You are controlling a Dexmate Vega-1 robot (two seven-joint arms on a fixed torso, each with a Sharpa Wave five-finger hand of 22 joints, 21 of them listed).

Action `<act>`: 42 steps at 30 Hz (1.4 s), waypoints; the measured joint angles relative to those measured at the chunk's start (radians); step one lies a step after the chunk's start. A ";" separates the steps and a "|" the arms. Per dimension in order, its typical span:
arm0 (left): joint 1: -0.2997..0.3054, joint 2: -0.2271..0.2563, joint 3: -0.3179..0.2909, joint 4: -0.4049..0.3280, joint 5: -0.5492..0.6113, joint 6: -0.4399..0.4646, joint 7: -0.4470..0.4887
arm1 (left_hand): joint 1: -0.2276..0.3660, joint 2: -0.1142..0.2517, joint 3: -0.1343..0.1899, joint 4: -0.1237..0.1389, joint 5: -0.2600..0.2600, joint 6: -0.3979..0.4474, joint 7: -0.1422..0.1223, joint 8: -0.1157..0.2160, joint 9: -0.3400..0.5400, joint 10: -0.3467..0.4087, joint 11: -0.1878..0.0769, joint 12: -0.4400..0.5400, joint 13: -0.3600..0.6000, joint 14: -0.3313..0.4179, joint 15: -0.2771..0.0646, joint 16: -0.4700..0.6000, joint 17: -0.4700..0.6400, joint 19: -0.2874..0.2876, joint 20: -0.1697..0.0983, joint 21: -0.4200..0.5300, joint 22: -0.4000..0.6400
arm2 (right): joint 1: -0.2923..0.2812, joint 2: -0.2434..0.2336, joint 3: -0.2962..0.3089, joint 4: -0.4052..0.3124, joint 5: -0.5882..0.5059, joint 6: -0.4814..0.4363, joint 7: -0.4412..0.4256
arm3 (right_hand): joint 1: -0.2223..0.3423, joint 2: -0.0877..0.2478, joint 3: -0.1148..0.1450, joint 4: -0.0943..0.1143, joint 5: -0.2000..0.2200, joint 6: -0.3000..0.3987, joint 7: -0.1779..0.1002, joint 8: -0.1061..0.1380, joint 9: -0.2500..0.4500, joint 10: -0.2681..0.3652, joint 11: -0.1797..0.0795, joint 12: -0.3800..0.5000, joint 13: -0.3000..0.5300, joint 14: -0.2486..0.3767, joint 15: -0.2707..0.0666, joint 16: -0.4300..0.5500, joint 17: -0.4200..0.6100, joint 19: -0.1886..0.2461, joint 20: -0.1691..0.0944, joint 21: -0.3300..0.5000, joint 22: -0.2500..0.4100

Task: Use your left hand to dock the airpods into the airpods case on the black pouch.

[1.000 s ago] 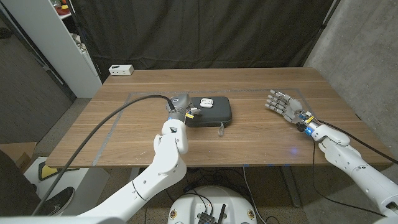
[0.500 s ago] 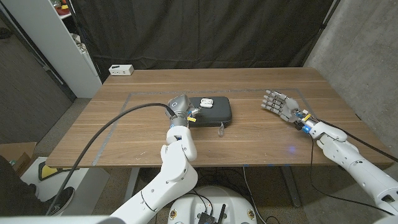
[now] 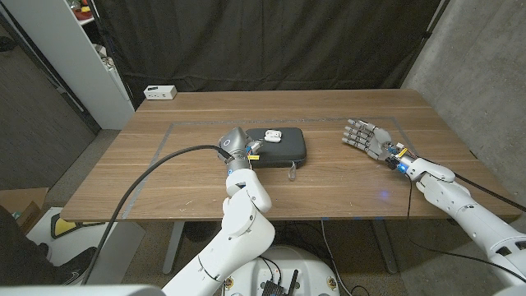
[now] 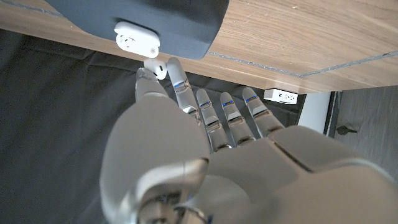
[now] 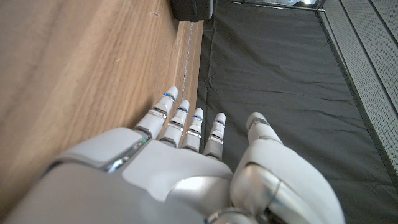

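A black pouch (image 3: 283,150) lies at the table's middle with the white airpods case (image 3: 273,136) on top of it. My left hand (image 3: 248,150) is at the pouch's left end, just short of the case. In the left wrist view my left hand (image 4: 186,118) pinches a white airpod (image 4: 160,67) between thumb and finger, right beside the case (image 4: 138,38) on the pouch (image 4: 168,18); its other fingers are stretched out. My right hand (image 3: 365,135) hovers open over the right side of the table, fingers spread, well away from the pouch.
The pouch's zipper pull (image 3: 293,170) lies on the wood in front of it. A white power strip (image 3: 160,92) sits at the far left of the table. A taped outline (image 3: 168,136) frames the work area. A white shelf (image 3: 90,57) stands beyond the left edge.
My left forearm and elbow have swung to the right while the hand stayed at the pouch's left end. The right hand has drifted slightly left toward the pouch.
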 measured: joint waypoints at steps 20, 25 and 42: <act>-0.051 -0.054 -0.022 0.015 -0.254 0.029 0.226 | 0.009 0.009 0.011 -0.011 -0.021 0.009 0.010 0.005 0.010 0.015 0.005 0.000 0.005 0.013 0.001 -0.004 0.001 0.007 0.007 0.000 0.000 | 0.076 0.042 -0.011 0.124 -0.012 -0.007 0.062 | 0.000 0.000 0.000 0.000 0.000 0.000 0.000 0.000 0.000 0.000 0.000 0.000 0.000 0.000 0.000 0.000 0.000 0.000 0.000 0.000 0.000; -0.105 -0.041 -0.001 0.039 -0.305 0.057 0.254 | 0.015 0.015 0.011 -0.011 -0.032 0.008 0.010 0.005 0.010 0.015 0.005 0.000 0.005 0.013 0.002 -0.004 0.003 0.007 0.007 0.000 0.000 | 0.080 0.047 -0.008 0.142 -0.013 -0.008 0.078 | 0.000 0.000 0.000 0.000 0.000 0.000 0.000 0.000 0.000 0.000 0.000 0.000 0.000 0.000 0.000 0.000 0.000 0.000 0.000 0.000 0.000; -0.174 -0.012 0.022 0.119 -0.419 0.008 0.368 | 0.026 0.016 0.021 -0.021 -0.051 0.007 0.012 0.005 0.019 0.021 0.000 0.000 0.009 0.034 0.002 -0.004 0.003 0.010 0.003 0.008 0.005 | 0.097 0.050 0.001 0.187 -0.010 -0.017 0.101 | 0.000 0.000 0.004 -0.004 0.000 0.000 0.000 0.000 0.000 0.000 0.000 0.000 0.005 0.000 0.000 0.000 0.000 0.000 0.000 0.000 0.000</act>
